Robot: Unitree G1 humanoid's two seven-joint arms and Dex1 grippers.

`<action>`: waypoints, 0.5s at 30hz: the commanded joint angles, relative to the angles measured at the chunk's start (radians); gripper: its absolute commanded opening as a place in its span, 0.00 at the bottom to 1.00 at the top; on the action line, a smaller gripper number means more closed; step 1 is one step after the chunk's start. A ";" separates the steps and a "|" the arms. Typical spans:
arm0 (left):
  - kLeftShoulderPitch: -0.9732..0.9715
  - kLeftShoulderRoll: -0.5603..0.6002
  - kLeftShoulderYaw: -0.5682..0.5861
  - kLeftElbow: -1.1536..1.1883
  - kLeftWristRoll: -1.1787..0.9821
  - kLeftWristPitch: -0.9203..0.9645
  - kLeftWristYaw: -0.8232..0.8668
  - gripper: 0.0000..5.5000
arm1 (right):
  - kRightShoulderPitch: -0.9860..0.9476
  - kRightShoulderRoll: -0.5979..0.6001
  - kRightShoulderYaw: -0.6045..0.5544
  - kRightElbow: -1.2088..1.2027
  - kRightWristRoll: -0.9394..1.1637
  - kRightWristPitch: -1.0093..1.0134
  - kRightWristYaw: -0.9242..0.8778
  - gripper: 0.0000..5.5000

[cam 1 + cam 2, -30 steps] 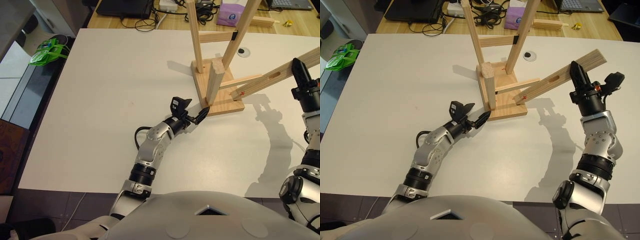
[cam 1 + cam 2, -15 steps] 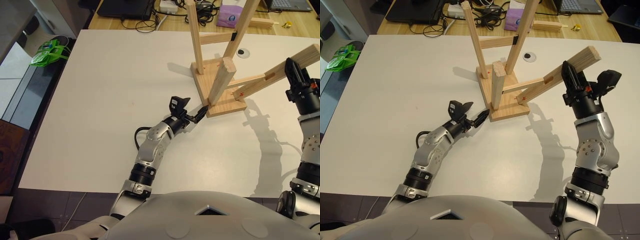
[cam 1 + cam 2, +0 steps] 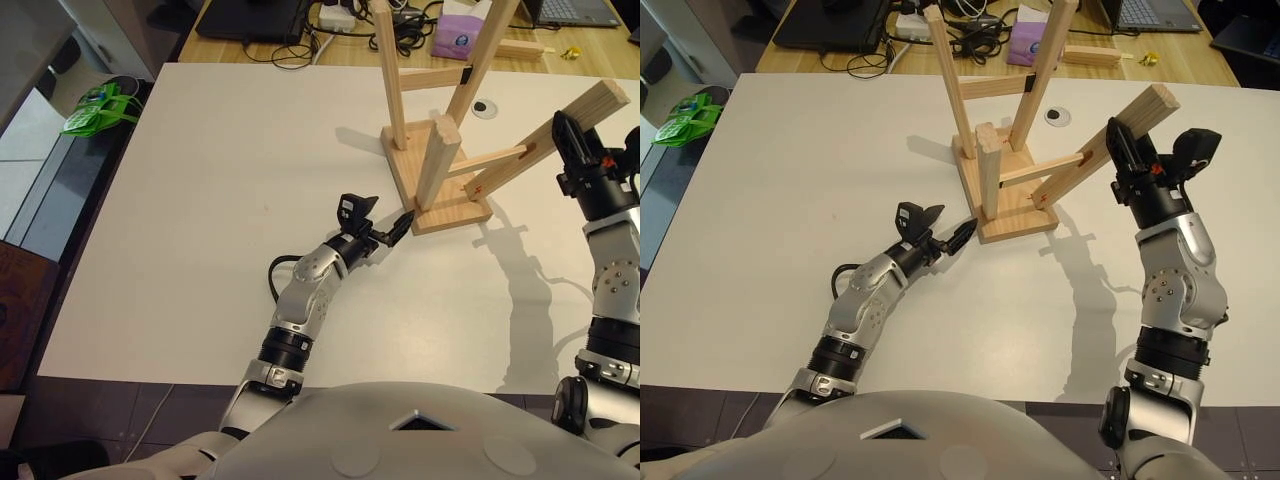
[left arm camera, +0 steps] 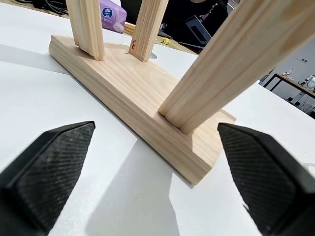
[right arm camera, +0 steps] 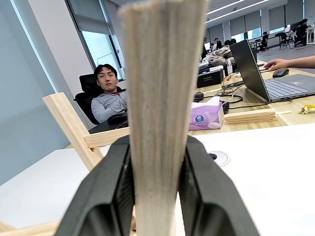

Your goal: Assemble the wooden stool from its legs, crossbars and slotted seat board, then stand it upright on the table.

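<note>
Clamping tilted leg [image 3: 1068, 180], right fingers [image 3: 1120, 145], upright legs [image 3: 950, 75] cropped

red handwritten mark, seemingly a 3, low on a wooden leg [image 4: 147, 24], by the seat board [image 4: 125, 86]

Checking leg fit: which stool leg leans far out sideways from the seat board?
The leg clamped in the right gripper; it slants out to the robot's right, while the other three rise steeply from the seat board.
</note>
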 commanded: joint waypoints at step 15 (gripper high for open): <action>-0.024 -0.064 0.007 0.014 -0.016 -0.006 0.011 0.84 | 0.065 0.000 0.146 0.198 -0.191 -0.137 0.065 0.18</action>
